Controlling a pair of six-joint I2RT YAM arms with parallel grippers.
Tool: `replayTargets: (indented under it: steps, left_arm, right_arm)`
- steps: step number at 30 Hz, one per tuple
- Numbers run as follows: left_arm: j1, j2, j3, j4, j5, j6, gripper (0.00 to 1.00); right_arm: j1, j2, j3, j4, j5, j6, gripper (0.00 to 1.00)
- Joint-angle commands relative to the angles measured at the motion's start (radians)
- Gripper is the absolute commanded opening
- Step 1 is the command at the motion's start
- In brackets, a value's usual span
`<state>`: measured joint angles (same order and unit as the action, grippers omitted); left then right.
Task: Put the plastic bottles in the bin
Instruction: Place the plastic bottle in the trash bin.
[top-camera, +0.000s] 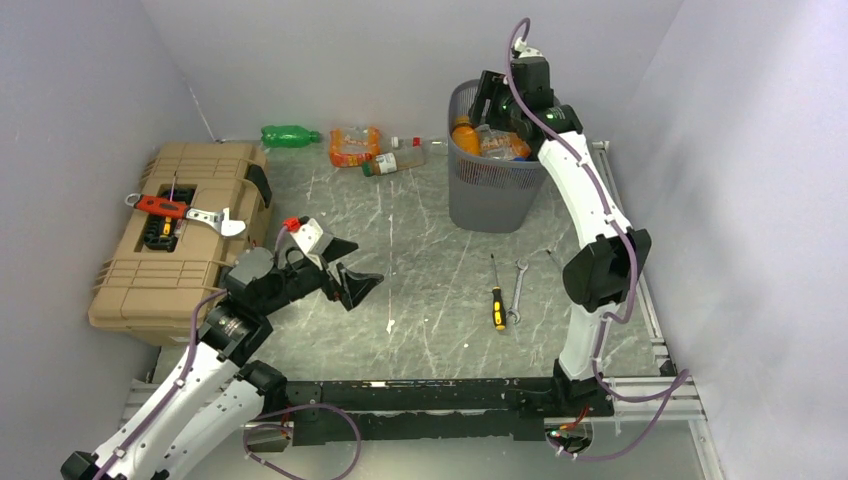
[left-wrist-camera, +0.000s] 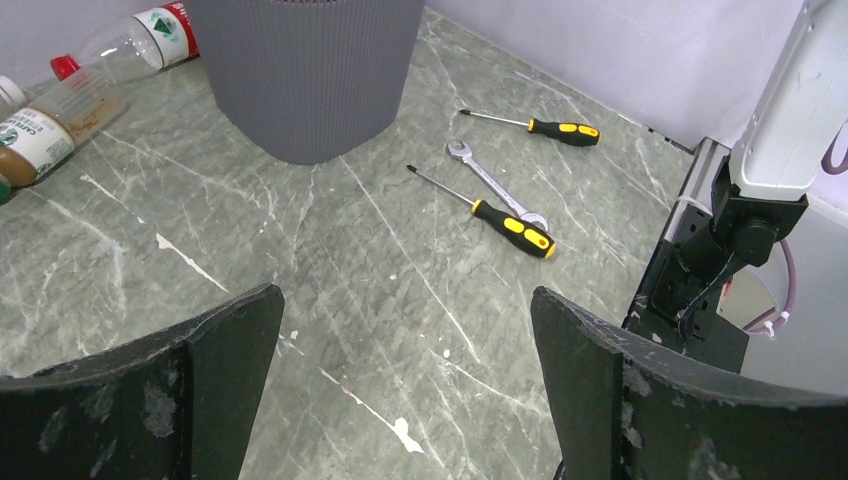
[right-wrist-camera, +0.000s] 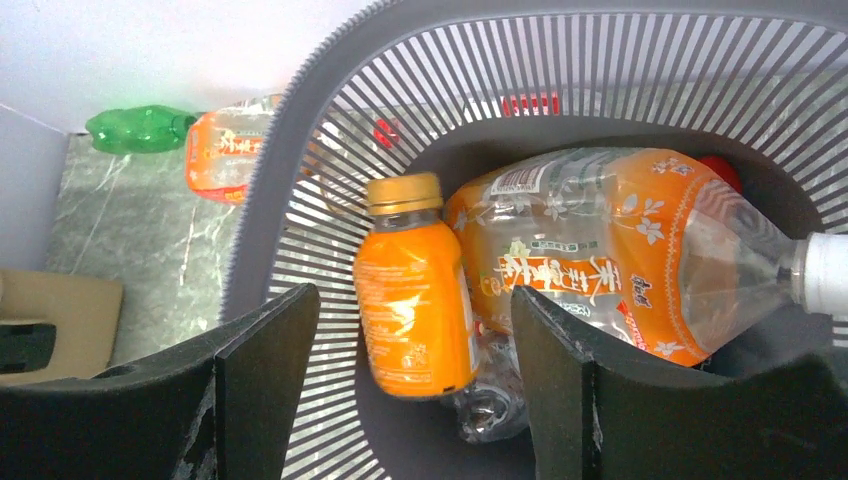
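**Plastic bottles (right-wrist-camera: 600, 250): right hand open over the bin (right-wrist-camera: 300, 150), more left on the table**

- Right hand (right-wrist-camera: 412, 300) hangs above the bin's mouth with its fingers pointing down into it. The jaws are apart and grip nothing.
- Small orange bottle (right-wrist-camera: 415, 340) lies directly beneath. In the wrist view it sits between the fingers but clear of both, leaning on a large orange-labelled bottle on the heap inside. I judge this drop done.
- To finish the step well, I'd lift straight up before swinging away, so neither finger catches the mesh rim and tips the bin. I'd keep the jaws wide.
- Green bottle (top-camera: 288, 134), orange-wrapped bottle (top-camera: 355, 146) and brown-liquid bottle (top-camera: 392, 163) lie on their sides on the table (top-camera: 430, 290) by the back wall, left of the bin. They look likely to roll, so I'd close across the body rather than the cap.
- Right arm is stretched to the table's far side, with the wrist bent down over the bin.
- Left arm sits low, angled toward the table's middle, with the toolbox (top-camera: 130, 270) on its left.
- Left hand (left-wrist-camera: 405, 298) is fully open and empty, hovering over bare table.
- Screwdrivers (left-wrist-camera: 510, 224) lie ahead of the left hand. I'll leave those alone.
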<state>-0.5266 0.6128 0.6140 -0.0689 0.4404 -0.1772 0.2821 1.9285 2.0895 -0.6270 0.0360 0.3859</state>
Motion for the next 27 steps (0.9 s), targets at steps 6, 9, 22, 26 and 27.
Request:
replayTargets:
  steps: [6,9,22,26,27]
  left_arm:
    - [-0.009,0.02,0.049,0.002,-0.056,0.019,1.0]
    - [-0.01,0.048,0.05,-0.022,-0.15,0.03,0.99]
    - [-0.008,0.528,0.341,-0.121,-0.595,-0.081,0.99]
    - [-0.007,0.782,0.515,-0.113,-0.662,0.103,1.0]
    - [-0.006,0.844,0.555,-0.109,-0.665,0.181,0.99]
  right_arm:
    - [0.039,-0.279,-0.074,0.114,-0.012,0.022,0.75]
    - [0.08,-0.424,-0.195,0.199,-0.031,0.022,0.75]
    - [0.224,-1.321,-1.19,0.586,-0.203,0.134,0.73]
    - [0.224,-1.444,-1.288,0.496,-0.211,0.131,0.72]
    - [0.224,-1.468,-1.32,0.487,-0.23,0.142,0.72]
